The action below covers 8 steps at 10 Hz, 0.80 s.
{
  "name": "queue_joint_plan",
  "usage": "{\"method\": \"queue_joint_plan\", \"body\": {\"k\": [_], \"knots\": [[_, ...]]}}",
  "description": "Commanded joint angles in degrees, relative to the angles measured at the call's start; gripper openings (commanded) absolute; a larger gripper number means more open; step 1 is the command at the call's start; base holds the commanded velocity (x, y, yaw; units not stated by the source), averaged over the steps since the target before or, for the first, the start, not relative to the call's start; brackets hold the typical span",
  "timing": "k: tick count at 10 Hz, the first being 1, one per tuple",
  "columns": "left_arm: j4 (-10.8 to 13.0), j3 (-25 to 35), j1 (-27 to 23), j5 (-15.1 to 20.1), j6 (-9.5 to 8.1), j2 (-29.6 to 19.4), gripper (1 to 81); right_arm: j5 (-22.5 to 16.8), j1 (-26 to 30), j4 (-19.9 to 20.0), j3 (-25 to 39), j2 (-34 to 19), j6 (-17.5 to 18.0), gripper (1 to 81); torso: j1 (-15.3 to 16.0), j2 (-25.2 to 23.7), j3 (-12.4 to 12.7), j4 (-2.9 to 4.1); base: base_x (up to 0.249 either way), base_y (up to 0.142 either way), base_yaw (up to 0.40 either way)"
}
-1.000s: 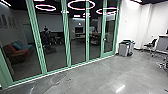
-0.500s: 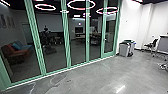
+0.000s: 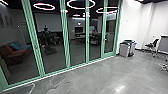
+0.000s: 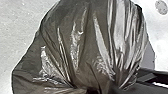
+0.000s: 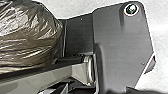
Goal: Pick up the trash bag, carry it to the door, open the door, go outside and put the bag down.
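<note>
The dark, shiny trash bag (image 4: pixel 82 42) looms large in the left wrist view, its folds drawn together at my left gripper (image 4: pixel 98 89), which is shut on it. In the right wrist view the bag's side (image 5: pixel 27 37) lies beside the robot's own dark plate and jointed bar. Whether my right gripper is open or shut I cannot tell. A green-framed glass door (image 3: pixel 109 37) with a small handle stands at the right end of the glass wall in the head view.
Green-framed glass panels (image 3: pixel 77 47) run along the left and middle. Grey bins (image 3: pixel 127 48) stand against the white wall right of them, with a chair (image 3: pixel 151 45) and a desk (image 3: pixel 163 44) farther right. Polished floor (image 3: pixel 100 77) stretches ahead. A couch (image 3: pixel 15 52) shows in the glass.
The head camera's view has shifted slightly against the glass wall, most visibly at the left, where the frames and couch sit a little farther left. The door looks the same.
</note>
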Motion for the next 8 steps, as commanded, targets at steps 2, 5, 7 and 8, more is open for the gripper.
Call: {"method": "queue_joint_plan", "body": {"k": [2, 5, 7, 8], "knots": [[0.5, 0.2, -3.4, 3.8, 0.14, 0.1, 1.0, -3.2, 3.0, 0.1, 0.2, 0.1, -0.2, 81.1, 0.0, 0.0, 0.0, 0.00, 0.114, -0.070, 0.000], [0.5, 0.2, -3.5, 3.8, 0.14, 0.1, 1.0, -3.2, 3.0, 0.1, 0.2, 0.1, -0.2, 81.1, 0.0, 0.0, 0.0, 0.00, 0.115, -0.067, 0.000], [0.5, 0.2, -3.5, 3.8, 0.14, 0.2, 1.0, -3.2, 3.0, 0.1, 0.2, 0.2, -0.2, 81.1, 0.0, 0.0, 0.0, 0.00, 0.117, -0.062, 0.000], [0.5, 0.2, -3.5, 3.8, 0.14, 0.2, 1.0, -3.2, 3.0, 0.1, 0.2, 0.2, -0.2, 81.1, 0.0, 0.0, 0.0, 0.00, 0.122, -0.062, 0.000]]}}
